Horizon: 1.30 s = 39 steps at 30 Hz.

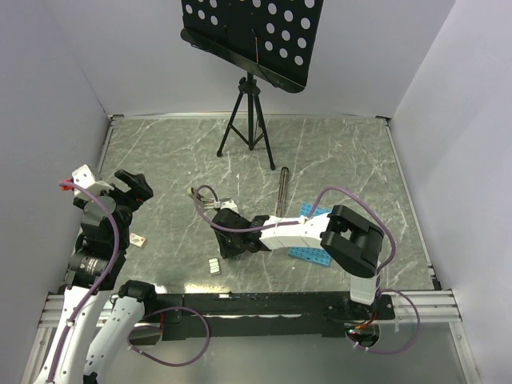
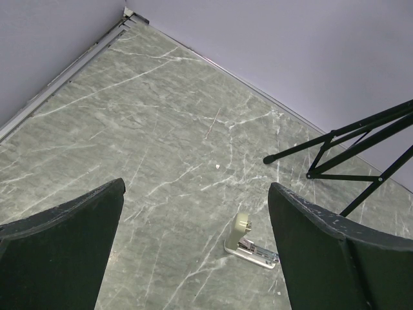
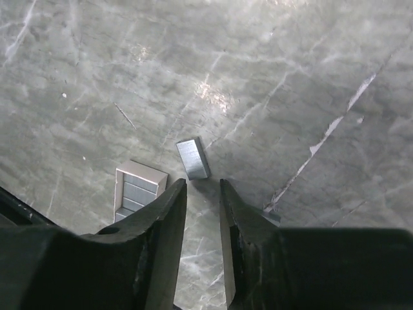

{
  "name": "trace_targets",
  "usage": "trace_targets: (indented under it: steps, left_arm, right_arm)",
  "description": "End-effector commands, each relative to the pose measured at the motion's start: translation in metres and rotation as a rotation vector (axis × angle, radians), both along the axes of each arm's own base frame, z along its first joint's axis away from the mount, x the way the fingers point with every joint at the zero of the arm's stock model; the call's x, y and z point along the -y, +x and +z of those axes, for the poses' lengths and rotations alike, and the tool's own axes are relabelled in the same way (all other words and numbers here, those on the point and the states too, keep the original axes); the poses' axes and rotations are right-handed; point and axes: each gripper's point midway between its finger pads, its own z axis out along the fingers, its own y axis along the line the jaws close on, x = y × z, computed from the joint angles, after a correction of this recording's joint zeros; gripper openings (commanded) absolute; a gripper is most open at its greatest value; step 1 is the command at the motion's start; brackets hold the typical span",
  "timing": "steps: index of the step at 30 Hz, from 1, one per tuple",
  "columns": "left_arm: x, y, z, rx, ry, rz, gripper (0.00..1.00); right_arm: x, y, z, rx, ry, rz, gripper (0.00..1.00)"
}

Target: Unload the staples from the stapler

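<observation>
The stapler [image 2: 248,244], small and silvery-cream, lies hinged open on the marble table, ahead of my wide-open left gripper [image 2: 197,187] and near its right finger. From above the stapler [image 1: 225,202] shows as a small silvery thing left of centre. My left gripper [image 1: 132,188] hangs at the left, empty. One strip of staples [image 3: 193,158] lies flat on the table just beyond my right gripper [image 3: 202,187]. Its jaws stand slightly apart with nothing between them. Another strip [image 3: 272,216] peeks out beside the right finger. From above, my right gripper [image 1: 228,244] points down-left.
A small pale box [image 3: 139,188] with staple strips in it sits left of the loose strip. A blue perforated tray [image 1: 316,240] lies under the right arm, and a dark bar [image 1: 282,192] behind it. A tripod stand [image 1: 248,120] is at the back, with white walls round the table.
</observation>
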Motion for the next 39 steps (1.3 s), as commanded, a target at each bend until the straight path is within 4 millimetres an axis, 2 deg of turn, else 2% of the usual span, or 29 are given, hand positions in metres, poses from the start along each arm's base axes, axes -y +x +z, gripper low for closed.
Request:
trace_targets:
  steps: [1, 11, 16, 17, 21, 30, 36, 37, 39]
  left_arm:
    - [0.000, 0.001, 0.004, 0.029, -0.024, 0.005, 0.97]
    - [0.001, 0.002, 0.004, 0.026, -0.025, 0.004, 0.97]
    - [0.000, 0.002, 0.004, 0.026, -0.025, 0.005, 0.97]
    - [0.000, 0.001, 0.005, 0.029, -0.025, 0.005, 0.97]
    - [-0.001, 0.000, 0.005, 0.034, -0.026, 0.011, 0.97]
    - [-0.003, -0.002, 0.006, 0.039, -0.029, 0.019, 0.97]
    - [-0.005, -0.004, 0.008, 0.047, -0.031, 0.033, 0.97]
    - [-0.006, -0.005, 0.008, 0.050, -0.031, 0.038, 0.97]
    - [-0.007, -0.006, 0.009, 0.056, -0.033, 0.042, 0.97]
  right_arm:
    - [-0.012, 0.005, 0.001, 0.041, 0.001, 0.056, 0.36]
    - [-0.014, 0.014, -0.010, 0.072, -0.063, 0.079, 0.36]
    - [-0.009, 0.014, -0.012, 0.112, -0.114, 0.081, 0.31]
    - [-0.002, 0.017, -0.014, 0.134, -0.152, 0.070, 0.31]
    - [0.002, 0.015, -0.017, 0.171, -0.218, 0.075, 0.30]
    - [0.005, 0.010, -0.016, 0.193, -0.239, 0.087, 0.24]
    - [0.011, 0.011, -0.003, 0.242, -0.210, 0.134, 0.21]
    - [0.005, 0.013, 0.011, 0.271, -0.162, 0.144, 0.20]
    - [0.006, 0.014, 0.017, 0.306, -0.148, 0.206, 0.20]
